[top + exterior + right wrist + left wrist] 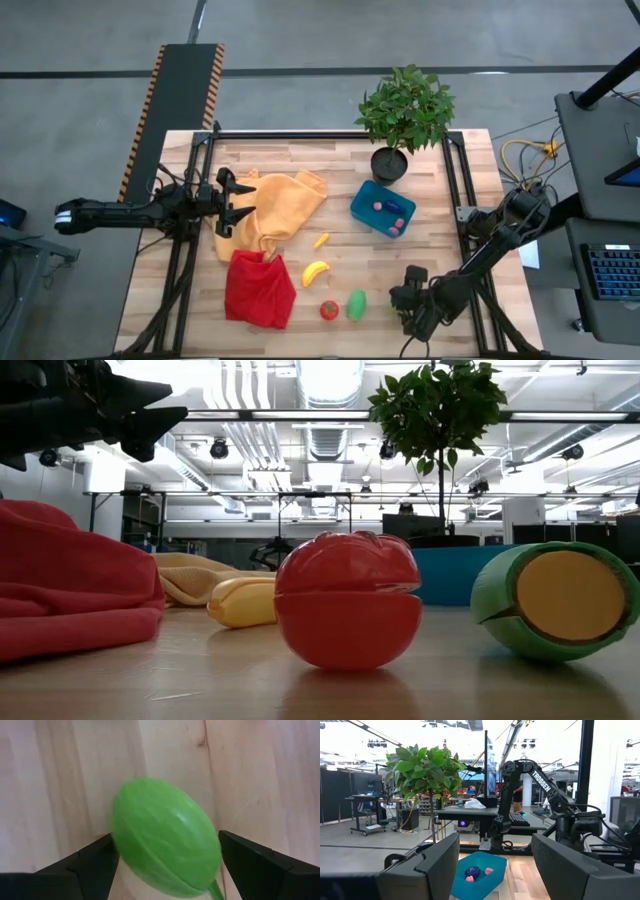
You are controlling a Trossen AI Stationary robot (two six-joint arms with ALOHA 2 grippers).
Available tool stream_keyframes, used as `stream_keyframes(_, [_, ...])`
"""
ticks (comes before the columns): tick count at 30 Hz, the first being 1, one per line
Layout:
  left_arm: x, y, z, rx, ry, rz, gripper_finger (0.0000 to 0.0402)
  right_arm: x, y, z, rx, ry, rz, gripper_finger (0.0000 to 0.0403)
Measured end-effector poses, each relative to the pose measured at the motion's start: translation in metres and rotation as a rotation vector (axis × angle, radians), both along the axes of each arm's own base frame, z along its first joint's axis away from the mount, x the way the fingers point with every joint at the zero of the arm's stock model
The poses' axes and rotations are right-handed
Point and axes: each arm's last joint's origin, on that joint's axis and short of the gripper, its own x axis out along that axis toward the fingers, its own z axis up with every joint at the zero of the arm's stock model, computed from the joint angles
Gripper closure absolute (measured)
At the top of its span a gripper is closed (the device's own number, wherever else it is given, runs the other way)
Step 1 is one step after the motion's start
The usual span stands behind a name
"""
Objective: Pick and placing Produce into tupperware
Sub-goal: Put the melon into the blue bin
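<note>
Teal-blue rectangular plastic tupperware (382,207) holds purple, pink pieces; banana (316,272), tomato (329,310), green pieces remain, six o'clock. Right gripper (165,852) spread, straddling green piece (165,837); left gripper (238,201) parted, empty.

floor: grey concrete (330,35) | ceiling: white ducts (250,390), strip lights | furniture: distant desks (367,802)
</note>
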Motion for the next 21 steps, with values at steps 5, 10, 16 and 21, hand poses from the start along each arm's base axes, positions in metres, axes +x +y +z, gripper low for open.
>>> stream_keyframes(5, [0.0, 0.0, 0.0, 0.0, 0.0, 0.0, 0.0167, 0.0006, -0.0024, -0.0028, 0.002, -0.004, -0.007, 0.0078])
stream_keyframes(10, [0.0, 0.0, 0.0, 0.0, 0.0, 0.0, 0.0167, 0.0042, -0.004, -0.002, 0.004, -0.011, -0.007, 0.0079])
stream_keyframes(16, [0.0, 0.0, 0.0, 0.0, 0.0, 0.0, 0.0167, 0.0071, -0.0038, -0.0014, 0.011, -0.026, 0.014, 0.0111])
stream_keyframes(21, [0.0, 0.0, 0.0, 0.0, 0.0, 0.0, 0.0167, 0.0071, -0.0039, -0.0014, 0.008, -0.025, 0.019, 0.0149])
